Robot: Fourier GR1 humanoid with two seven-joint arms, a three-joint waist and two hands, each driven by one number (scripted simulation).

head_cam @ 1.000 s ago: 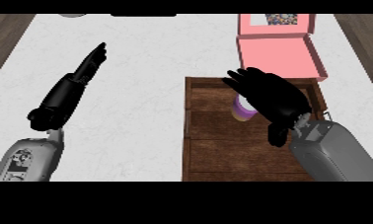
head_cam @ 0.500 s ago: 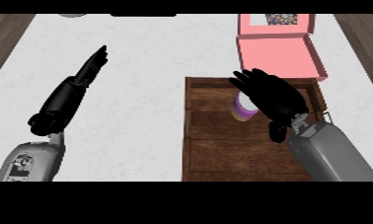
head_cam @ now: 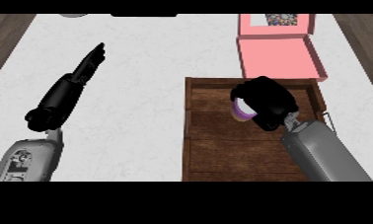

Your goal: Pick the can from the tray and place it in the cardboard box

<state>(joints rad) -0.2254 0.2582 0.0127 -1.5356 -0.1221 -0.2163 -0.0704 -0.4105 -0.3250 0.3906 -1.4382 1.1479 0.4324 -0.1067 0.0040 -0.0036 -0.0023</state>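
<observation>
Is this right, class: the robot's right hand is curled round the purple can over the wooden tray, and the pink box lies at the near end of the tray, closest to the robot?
Not quite. The head view shows the pink box beyond the far end of the wooden tray, away from the robot. The rest holds: the right hand curls round the purple can over the tray.

Bright, even light falls on the white counter (head_cam: 146,70); shadows look faint, perhaps none; no glare.

A white marbled surface (head_cam: 146,99) fills most of the view. Dark wooden flooring (head_cam: 15,30) shows at both far corners. A grey rounded object (head_cam: 70,15) sits at the surface's far edge, mostly cut off.
</observation>
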